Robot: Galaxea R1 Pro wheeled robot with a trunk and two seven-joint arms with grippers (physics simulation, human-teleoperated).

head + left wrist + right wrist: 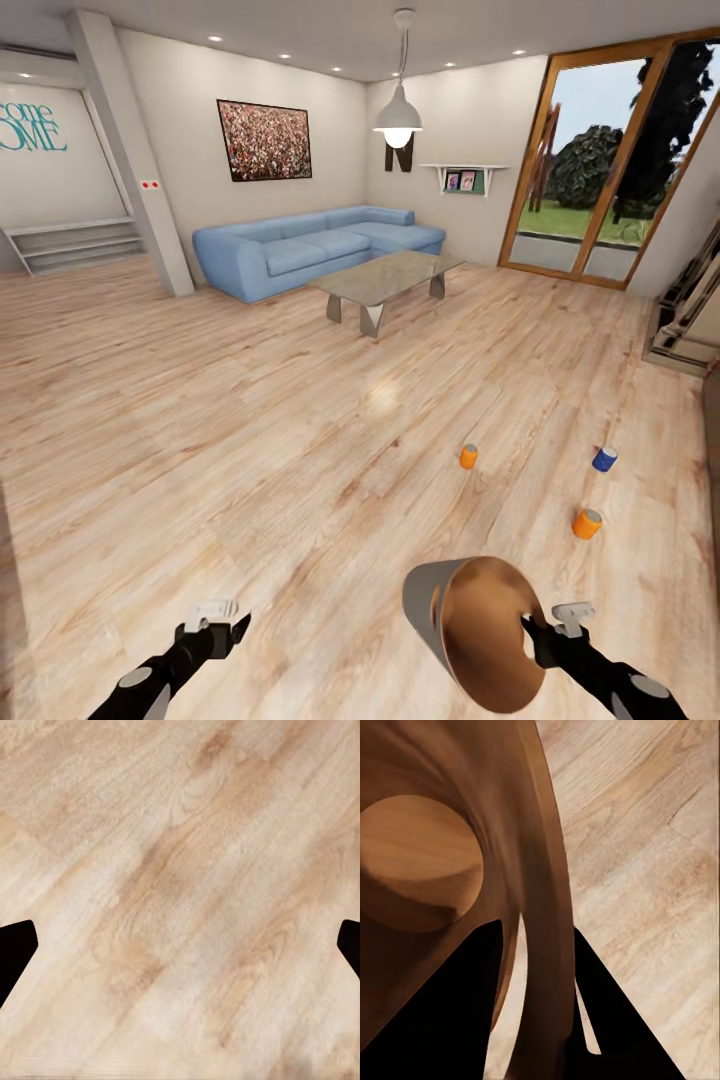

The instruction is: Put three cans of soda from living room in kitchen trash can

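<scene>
While the robot faces into the living room, its right end effector (533, 628) is clamped on the rim of the tash can (470, 625), one finger inside the wall and one outside, as the right wrist view shows with the dark fingers (442, 1005) straddling the coppery wall (540, 907). That bucket hangs tilted on its side above the pale wood-plank floor (250, 450), grey outside turned left, its coppery mouth open towards the camera, and down at the end of the interior sits the round bottom (420, 855). Over on the other side, the left end effector (215, 625) hangs low over bare planks with its jaws spread wide and nothing between them; the left wrist view has the two dark fingertips (15, 952) at opposite edges with only the wood grain (180, 900) between. Now the cans: all three are standing on the floor ahead and to the right of the bucket, well apart from one another. One orange can (468, 457) stands farthest left, the blue can (604, 459) is off to the right at about the same depth, and a second orange can (587, 523) sits nearer the robot, just below the blue one in the head view. Farther back, a blue corner sofa (310, 245) lines the wall with a grey low table (385, 280) in front of it, and a glass door (610, 170) with a wooden frame opens onto greenery at the right.
</scene>
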